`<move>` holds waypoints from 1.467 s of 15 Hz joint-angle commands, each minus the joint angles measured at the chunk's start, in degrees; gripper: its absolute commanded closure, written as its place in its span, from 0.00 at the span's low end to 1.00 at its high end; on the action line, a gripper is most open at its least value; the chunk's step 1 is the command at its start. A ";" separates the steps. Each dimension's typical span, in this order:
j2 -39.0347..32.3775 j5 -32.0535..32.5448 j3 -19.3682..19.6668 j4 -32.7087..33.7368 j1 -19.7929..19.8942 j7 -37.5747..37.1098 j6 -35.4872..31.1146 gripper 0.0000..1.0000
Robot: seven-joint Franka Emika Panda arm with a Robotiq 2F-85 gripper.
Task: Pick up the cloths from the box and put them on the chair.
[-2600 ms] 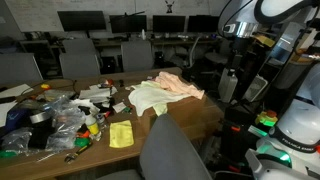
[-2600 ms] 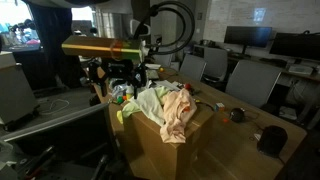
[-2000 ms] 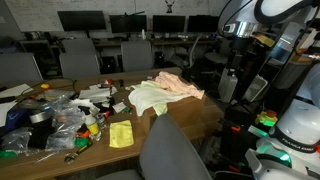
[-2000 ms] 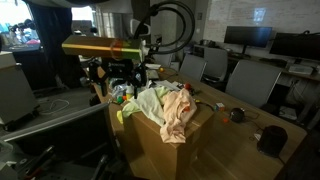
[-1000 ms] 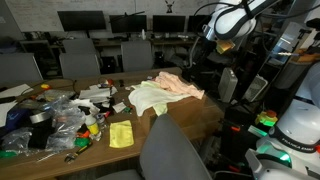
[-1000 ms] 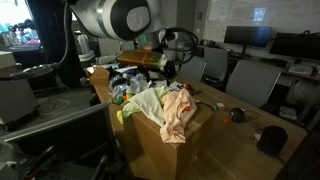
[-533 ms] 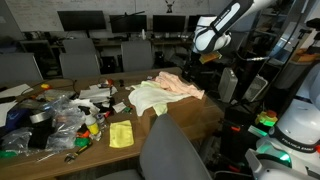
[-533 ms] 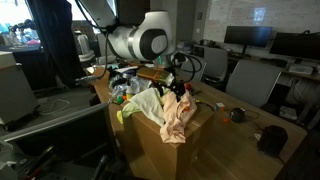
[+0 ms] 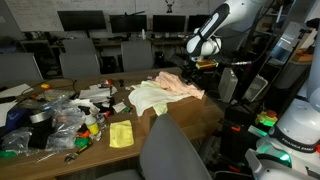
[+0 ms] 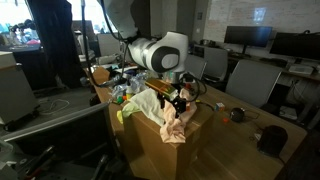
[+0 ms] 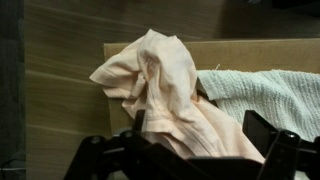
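Just under the black gripper lies a plain peach-pink cloth. Beside it, off to one side of the gripper, is a towel in pale green-white with a fine ribbed weave. The box holding both is plain brown cardboard, and the worktop is streaky brown wood. In an exterior view the chair is grey, and a small square cloth, well apart from the gripper, is bright yellow.
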State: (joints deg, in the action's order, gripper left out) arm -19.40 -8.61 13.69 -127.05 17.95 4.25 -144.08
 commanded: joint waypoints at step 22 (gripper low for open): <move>-17.16 -4.60 -3.93 13.49 6.30 4.46 6.11 0.00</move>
State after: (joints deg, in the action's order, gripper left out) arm -34.70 -13.08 9.87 -116.12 23.49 9.18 -138.59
